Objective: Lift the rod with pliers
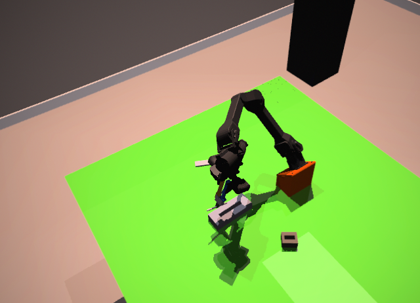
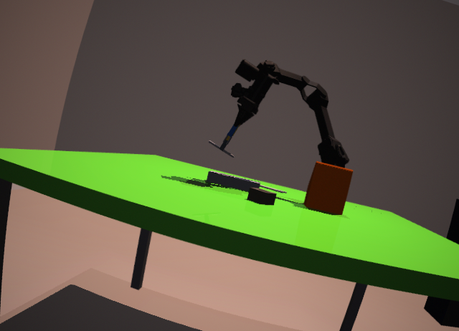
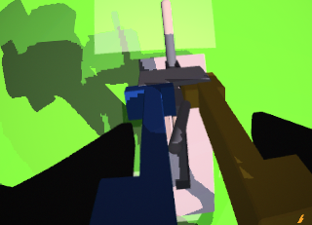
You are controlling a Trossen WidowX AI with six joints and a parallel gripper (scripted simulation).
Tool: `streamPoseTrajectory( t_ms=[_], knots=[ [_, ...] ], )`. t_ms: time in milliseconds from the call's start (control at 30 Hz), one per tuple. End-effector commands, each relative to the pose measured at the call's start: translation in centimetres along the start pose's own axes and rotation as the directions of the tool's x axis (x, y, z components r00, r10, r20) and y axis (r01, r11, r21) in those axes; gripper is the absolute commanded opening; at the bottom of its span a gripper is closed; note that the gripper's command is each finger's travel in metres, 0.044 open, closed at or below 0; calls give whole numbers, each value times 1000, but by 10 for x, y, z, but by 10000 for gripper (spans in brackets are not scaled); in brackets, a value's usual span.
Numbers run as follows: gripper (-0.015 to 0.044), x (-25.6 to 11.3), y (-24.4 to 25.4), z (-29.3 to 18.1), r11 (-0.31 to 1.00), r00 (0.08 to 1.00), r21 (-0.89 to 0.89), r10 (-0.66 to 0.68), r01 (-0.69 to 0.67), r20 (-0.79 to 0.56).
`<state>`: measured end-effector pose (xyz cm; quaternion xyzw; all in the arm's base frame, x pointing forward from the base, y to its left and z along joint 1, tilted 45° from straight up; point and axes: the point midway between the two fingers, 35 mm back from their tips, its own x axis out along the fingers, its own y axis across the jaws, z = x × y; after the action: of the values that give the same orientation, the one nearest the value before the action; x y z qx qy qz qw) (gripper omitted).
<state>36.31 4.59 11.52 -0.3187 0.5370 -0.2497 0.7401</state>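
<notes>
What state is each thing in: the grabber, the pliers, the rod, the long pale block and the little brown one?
Black robot gripper: closed on the pliers, raised.
Blue-and-brown-handled locking pliers: held, jaws around the rod.
Thin grey rod: lifted out, tilted.
Long pale channel block: flat, slot vacant.
Small brown slotted block: upright, opening vacant.
</notes>
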Motion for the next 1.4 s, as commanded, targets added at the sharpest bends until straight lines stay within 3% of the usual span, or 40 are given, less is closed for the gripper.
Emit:
streamPoseTrajectory(
  t_ms=[0, 400, 1367],
  knots=[
    [105, -9, -4, 5, 1000, 999, 10, -2, 1, 40],
    [105, -21, -7, 11, 1000, 995, 17, -5, 3, 101],
    [105, -22, -7, 12, 1000, 995, 17, -5, 3, 102]
  ],
)
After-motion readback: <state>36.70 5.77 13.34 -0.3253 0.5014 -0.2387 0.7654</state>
